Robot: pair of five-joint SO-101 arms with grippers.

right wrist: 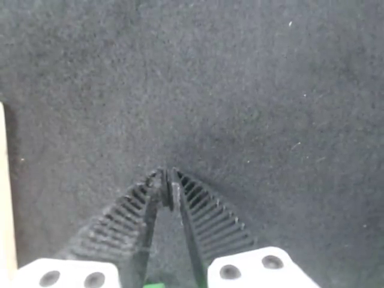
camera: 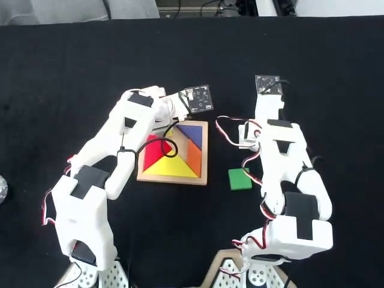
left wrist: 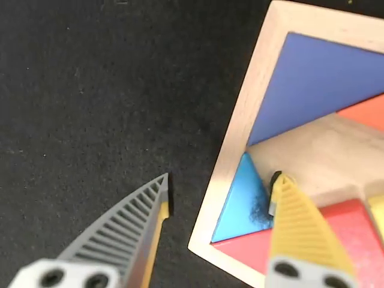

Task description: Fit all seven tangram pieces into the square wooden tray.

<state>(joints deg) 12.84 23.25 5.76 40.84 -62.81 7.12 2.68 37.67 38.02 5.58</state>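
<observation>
Left fingers (left wrist: 300, 228) gape wide and hold nothing, one tip at the light-blue triangle (left wrist: 240, 204) inside the tray (left wrist: 240, 120), the other outside its rim over the counter (left wrist: 90, 90). Blue (left wrist: 324, 78), red (left wrist: 354, 221), yellow (camera: 171, 167) and orange (camera: 194, 157) pieces also lie inside, around a patch of bare wood. A green square (camera: 239, 179) sits right of the tray, so I judge the job mostly done. Right fingers (right wrist: 207, 213) are closed, empty. No writing is legible.

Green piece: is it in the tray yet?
No, the green piece lies on the table outside the tray, off one of its sides.
</observation>
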